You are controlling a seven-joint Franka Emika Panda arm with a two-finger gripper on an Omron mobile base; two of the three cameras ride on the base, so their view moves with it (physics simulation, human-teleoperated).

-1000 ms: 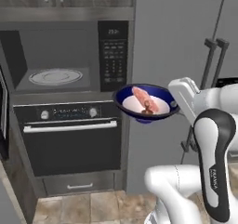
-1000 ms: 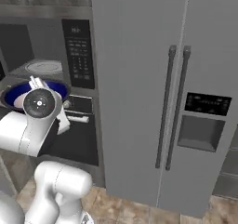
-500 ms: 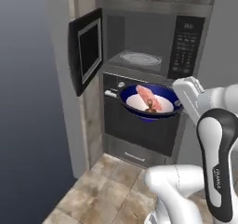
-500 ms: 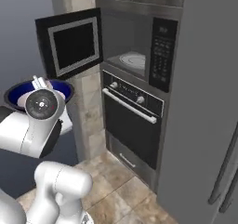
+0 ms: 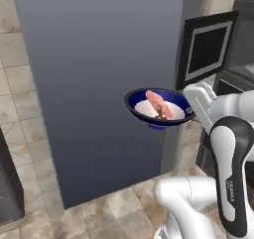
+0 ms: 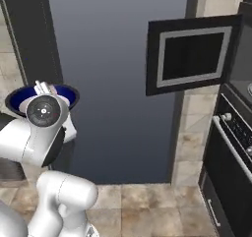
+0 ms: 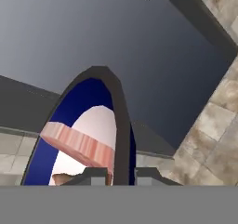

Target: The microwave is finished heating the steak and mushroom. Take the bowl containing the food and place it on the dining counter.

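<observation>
My gripper (image 5: 191, 115) is shut on the right rim of the bowl (image 5: 158, 110), dark blue outside and white inside, and holds it level in the air. The pink steak (image 5: 158, 103) lies across the bowl, with the small brown mushroom (image 5: 161, 117) beside it. In the hand view the bowl's rim (image 7: 119, 125) runs edge-on between my fingertips (image 7: 95, 174), with the steak (image 7: 79, 144) and mushroom (image 7: 62, 177) left of it. In the right base view my wrist covers most of the bowl (image 6: 66, 92). The microwave's open door (image 5: 206, 49) stands at the upper right. The dining counter is out of view.
A tall flat grey panel (image 5: 99, 74) rises straight ahead, behind the bowl. The black oven (image 6: 231, 152) stands at the right edge. Beige stone wall (image 6: 194, 142) and tiled floor (image 5: 114, 213) lie below. A dark block (image 5: 10, 183) sits at the lower left.
The whole picture has swung left with the base: microwave and oven slid to the right edge and the grey panel came to the front. The bowl stays in my shut gripper.
</observation>
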